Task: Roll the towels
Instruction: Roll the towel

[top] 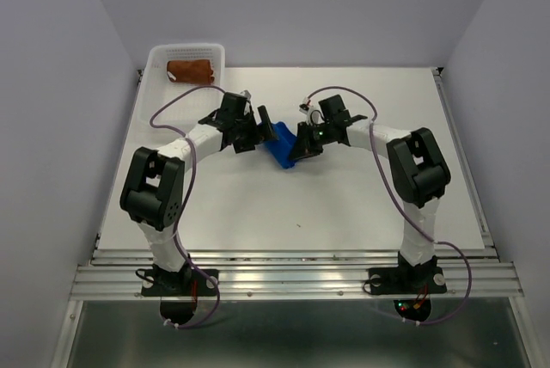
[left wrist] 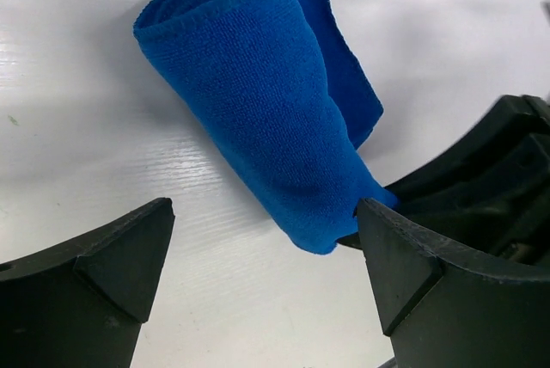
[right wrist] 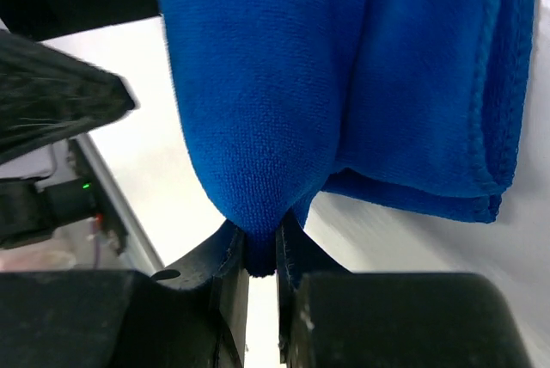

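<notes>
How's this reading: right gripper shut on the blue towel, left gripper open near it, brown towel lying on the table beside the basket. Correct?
Not quite: the top external view shows the brown towel lying inside the white basket, not on the table beside it. The rest holds: the right gripper is shut on the blue towel and the left gripper is open near it.

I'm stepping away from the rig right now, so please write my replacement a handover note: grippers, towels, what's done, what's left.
Left gripper: open around the royal blue cloth towel, not gripping.
Right gripper: shut, pinching a fold of it.
Blue towel: loose roll on the white table, centre. Rust-brown cloth towel: bundled in the white perforated plastic basket, far left.
Done: brown one, apparently.
Left: finish the blue roll.
</notes>
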Motion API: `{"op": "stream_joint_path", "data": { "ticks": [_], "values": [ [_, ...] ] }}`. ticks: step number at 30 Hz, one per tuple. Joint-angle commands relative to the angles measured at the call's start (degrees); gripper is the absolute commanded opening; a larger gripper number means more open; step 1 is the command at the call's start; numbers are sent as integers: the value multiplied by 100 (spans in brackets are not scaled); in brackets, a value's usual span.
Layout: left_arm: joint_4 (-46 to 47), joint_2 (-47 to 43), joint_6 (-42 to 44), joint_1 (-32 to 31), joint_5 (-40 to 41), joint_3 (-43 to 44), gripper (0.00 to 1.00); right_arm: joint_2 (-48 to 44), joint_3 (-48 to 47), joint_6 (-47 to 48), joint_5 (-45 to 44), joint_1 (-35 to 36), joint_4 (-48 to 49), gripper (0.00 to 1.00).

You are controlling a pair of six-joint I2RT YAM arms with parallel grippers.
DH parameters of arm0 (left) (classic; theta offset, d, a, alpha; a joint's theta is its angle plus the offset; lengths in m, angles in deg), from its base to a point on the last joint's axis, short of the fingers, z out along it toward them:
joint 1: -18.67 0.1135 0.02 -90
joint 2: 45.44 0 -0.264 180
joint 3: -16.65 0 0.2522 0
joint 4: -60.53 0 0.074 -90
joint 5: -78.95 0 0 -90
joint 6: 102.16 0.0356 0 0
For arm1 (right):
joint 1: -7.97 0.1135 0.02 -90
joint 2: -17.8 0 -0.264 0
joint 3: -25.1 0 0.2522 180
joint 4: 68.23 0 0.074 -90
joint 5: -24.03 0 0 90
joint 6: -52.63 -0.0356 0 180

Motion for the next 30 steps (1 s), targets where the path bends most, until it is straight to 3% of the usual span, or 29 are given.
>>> {"op": "stream_joint_path", "data": {
  "ticks": [1, 6, 10, 14, 15, 16, 17, 21, 26, 30],
  "values": [
    [340, -36, 97, -79, -156, -26, 99, 366, -284, -623, 1320, -193, -138, 4],
    [446, 272, -17, -132, -78, 193, 98, 595, -319, -931, 1417, -369, -129, 4],
    [463, 527, -114, -141, 116, 325, 92, 736, -337, -1010, 1268, -440, -147, 8],
    [279, 825, -271, -149, 475, 588, 67, 588, -319, -853, 1119, -440, -147, 23],
    [253, 852, -307, -149, 529, 624, 65, 508, -310, -609, 1031, -440, -225, 37],
    [209, 887, -325, -158, 564, 668, 63, 421, -319, -432, 926, -440, -322, 37],
    [174, 940, -351, -158, 634, 729, 61, 324, -319, -256, 812, -440, -410, 43],
    [-37, 993, -360, -211, 696, 861, 58, -710, 92, 717, -285, -326, -508, 70],
    [-748, 1194, -412, -307, 942, 1352, 55, -1768, 761, 1283, -1498, 269, 90, 78],
    [-1294, 1318, -448, -369, 706, 1635, 54, -2006, 1025, 2002, -3174, 903, 520, 78]
  ]
}}
